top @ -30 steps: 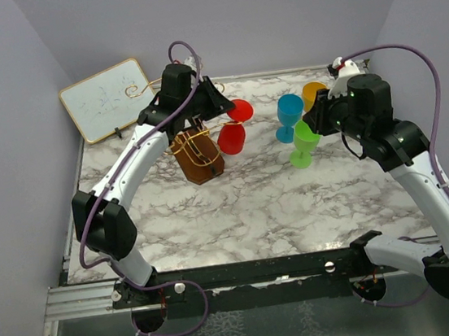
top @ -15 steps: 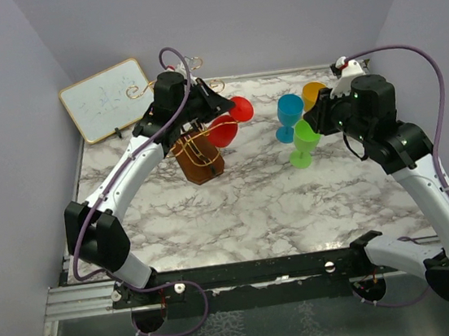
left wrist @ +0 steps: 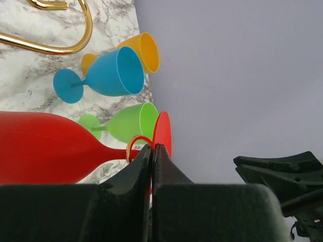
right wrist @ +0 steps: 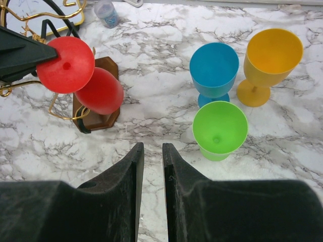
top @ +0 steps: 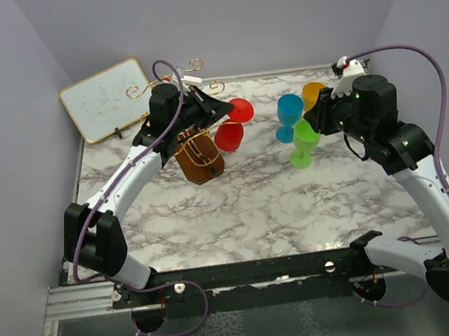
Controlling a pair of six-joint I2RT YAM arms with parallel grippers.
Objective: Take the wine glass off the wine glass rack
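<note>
The red wine glass (top: 229, 135) hangs tilted on the gold wire wine glass rack (top: 195, 145), whose brown wooden base (top: 202, 167) stands on the marble table. My left gripper (top: 223, 108) is shut on the glass's stem just below its round foot (top: 240, 109). In the left wrist view the closed jaws (left wrist: 152, 147) pinch the stem beside a gold loop (left wrist: 130, 147), with the red bowl (left wrist: 45, 148) to the left. My right gripper (right wrist: 151, 148) hovers over bare marble, its jaws a little apart and empty. The right wrist view shows the red glass (right wrist: 103, 91) and the rack base (right wrist: 113, 118).
A blue glass (top: 290, 115), a green glass (top: 304, 142) and an orange glass (top: 313, 91) stand upright at the back right, close under my right wrist. A white board (top: 108, 99) leans at the back left. Purple walls close in on three sides.
My left wrist has shifted left while still gripping the red glass, so the rack's gold hooks now show behind it. The right arm has not moved.
</note>
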